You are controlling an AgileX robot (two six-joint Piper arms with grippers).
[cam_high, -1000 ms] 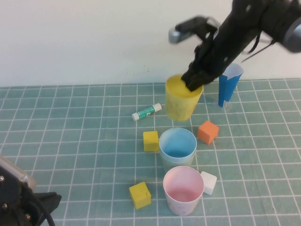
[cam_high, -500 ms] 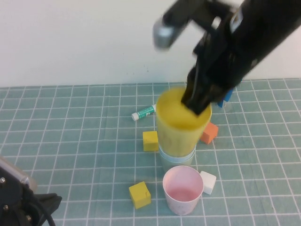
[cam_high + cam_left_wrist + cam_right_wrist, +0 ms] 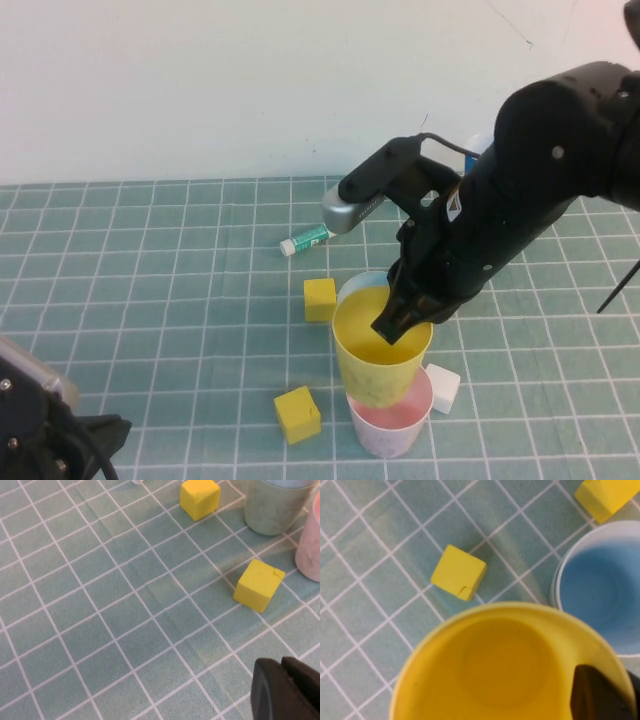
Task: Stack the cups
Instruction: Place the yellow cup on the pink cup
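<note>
The right claw [image 3: 400, 318] is clenched on the rim of the yellow cup [image 3: 378, 352], one finger inside it, and holds it upright in the air above the pink cup [image 3: 388, 420], just in front of the light blue cup [image 3: 362, 285] that sits in the green cup [image 3: 272, 510]. The left claw [image 3: 285, 690] is closed and empty, high above the near left corner of the bench [image 3: 150, 300], well apart from all cups. Two yellow cubes [image 3: 298, 414] lie near the cups.

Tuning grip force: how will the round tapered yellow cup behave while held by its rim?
Probably light: the right pincer carries the yellow cup by one rim spot. Thin-looking wall may flex. Hanging above the pink cup, it could swing.
</note>
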